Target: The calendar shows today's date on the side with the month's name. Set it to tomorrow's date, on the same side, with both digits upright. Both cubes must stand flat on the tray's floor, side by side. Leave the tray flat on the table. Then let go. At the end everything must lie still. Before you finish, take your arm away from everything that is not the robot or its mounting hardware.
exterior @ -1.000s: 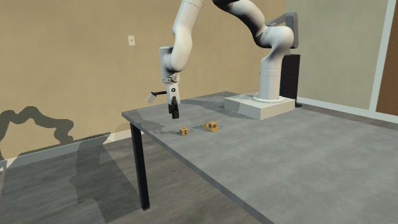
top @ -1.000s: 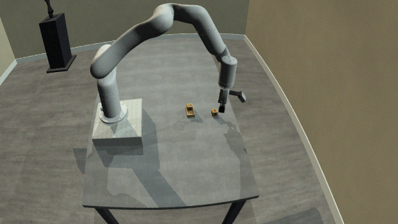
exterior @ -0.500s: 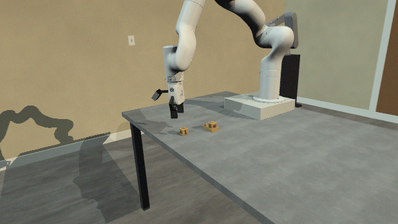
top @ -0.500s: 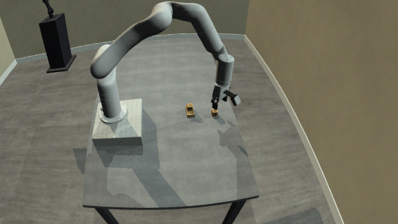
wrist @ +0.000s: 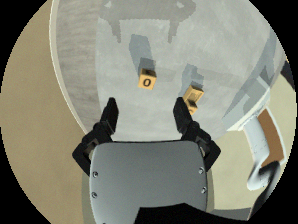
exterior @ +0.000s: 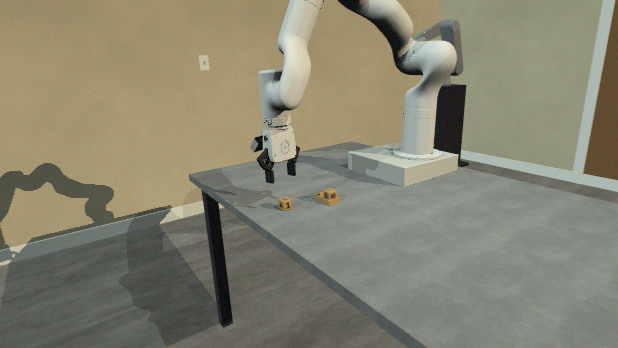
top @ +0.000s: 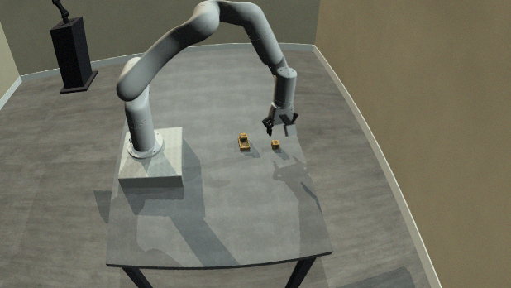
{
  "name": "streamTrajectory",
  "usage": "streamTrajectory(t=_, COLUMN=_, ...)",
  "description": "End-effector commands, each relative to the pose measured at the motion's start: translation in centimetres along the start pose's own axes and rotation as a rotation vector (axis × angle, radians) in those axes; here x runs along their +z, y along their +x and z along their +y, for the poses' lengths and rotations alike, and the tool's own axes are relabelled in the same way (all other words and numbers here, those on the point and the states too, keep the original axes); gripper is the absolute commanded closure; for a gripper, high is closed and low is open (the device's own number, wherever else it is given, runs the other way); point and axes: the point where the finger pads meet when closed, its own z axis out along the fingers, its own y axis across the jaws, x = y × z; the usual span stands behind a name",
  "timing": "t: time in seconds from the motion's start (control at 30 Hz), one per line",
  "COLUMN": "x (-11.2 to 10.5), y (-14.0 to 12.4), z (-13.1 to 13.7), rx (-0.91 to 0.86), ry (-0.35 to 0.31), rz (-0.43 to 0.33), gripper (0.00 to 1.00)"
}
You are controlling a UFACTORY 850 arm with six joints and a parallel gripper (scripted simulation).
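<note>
From the top, the white arm point(top: 165, 54) bends over the grey table point(top: 215, 232). Its gripper point(top: 278, 132) hangs above the table with its jaws spread wide and nothing between them. A small yellow cube point(top: 275, 144) sits alone on the table, just below the gripper in this view. The yellow tray point(top: 244, 142) sits apart from it, closer to the arm's base block point(top: 165, 174), with the other cube point(top: 244, 136) standing in it. No numbers can be read from up here.

From the side, the gripper point(exterior: 280, 172) floats well up off the table point(exterior: 450, 260). The lone cube point(exterior: 285, 203) shows a dark 1 on its near face. The tray point(exterior: 322, 199) lies flat, and the cube in it point(exterior: 330, 193) stands at one end. Its mark is too small to read.

The wrist view looks down past the two dark fingers. The lone cube point(wrist: 147, 82) sits between them, farther off, and shows a 0 on one face. The tray point(wrist: 193, 95) is off to the side, near one fingertip.
</note>
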Motion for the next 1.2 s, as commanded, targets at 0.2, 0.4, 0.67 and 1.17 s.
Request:
streamTrajectory(t=0.2, x=-0.20, y=-0.65, z=0.26, rx=0.213, ry=-0.003, rz=0.022, gripper=0.00)
streamTrajectory(t=0.4, x=-0.21, y=-0.72, z=0.30, rx=0.234, ry=-0.003, rz=0.022, gripper=0.00)
streamTrajectory(t=0.67, x=-0.21, y=-0.72, z=0.30, rx=0.234, ry=-0.003, rz=0.022, gripper=0.51)
streamTrajectory(t=1.17, x=-0.21, y=-0.72, z=0.30, rx=0.234, ry=-0.003, rz=0.022, gripper=0.51)
